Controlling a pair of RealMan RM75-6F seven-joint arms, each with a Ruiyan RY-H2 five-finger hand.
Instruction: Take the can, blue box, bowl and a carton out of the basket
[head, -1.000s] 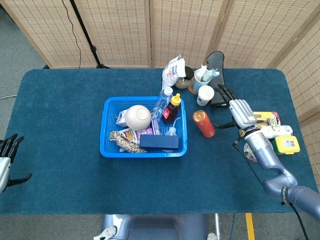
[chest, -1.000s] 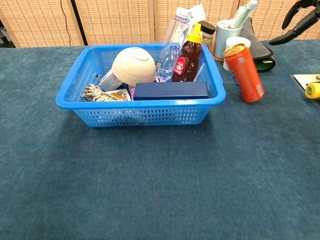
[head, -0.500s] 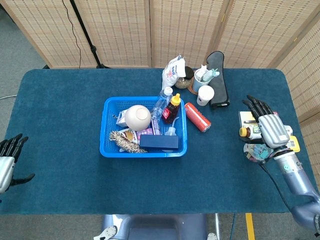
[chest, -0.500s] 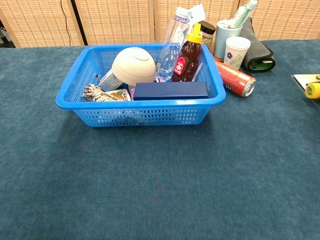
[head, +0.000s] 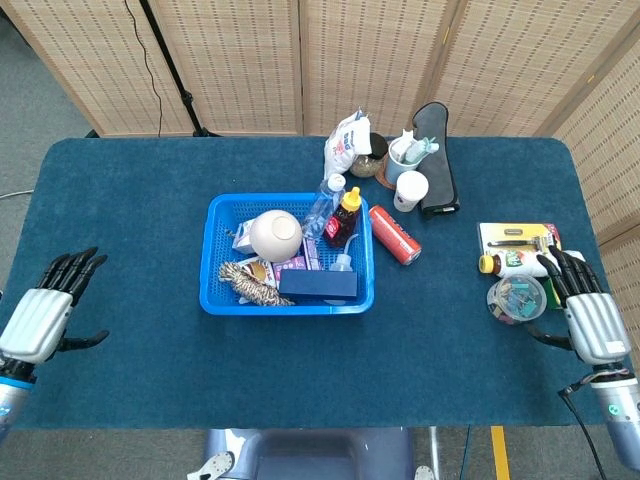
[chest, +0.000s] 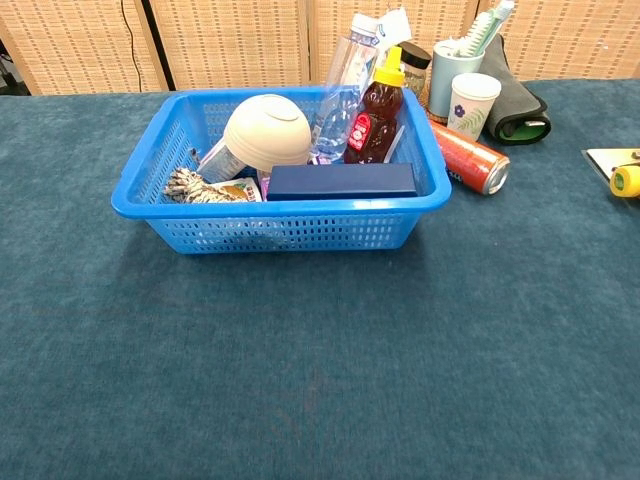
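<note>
The orange can (head: 395, 234) (chest: 470, 158) lies on its side on the table just right of the blue basket (head: 217, 298) (chest: 290, 232). Inside the basket, an upturned cream bowl (head: 275, 234) (chest: 267, 131) sits at the middle, and the dark blue box (head: 318, 285) (chest: 341, 181) lies along the front right wall. A small carton (head: 302, 262) peeks out between them, partly hidden. My left hand (head: 40, 315) hovers open at the table's left edge. Near the right edge my right hand (head: 588, 316) is open too. Neither hand shows in the chest view.
The basket also holds a water bottle (head: 322, 207), a syrup bottle (head: 343, 216) (chest: 376, 110) and a rope bundle (head: 248, 281). Behind it stand a paper cup (head: 409, 190) (chest: 471, 103), a toothbrush mug (head: 404, 155) and a black pouch (head: 436, 160). Several small items (head: 518, 265) lie next to my right hand.
The can, upright a second ago, has tipped over and lies on its side. My right hand drew back from it to the right edge. My left hand rose further into view.
</note>
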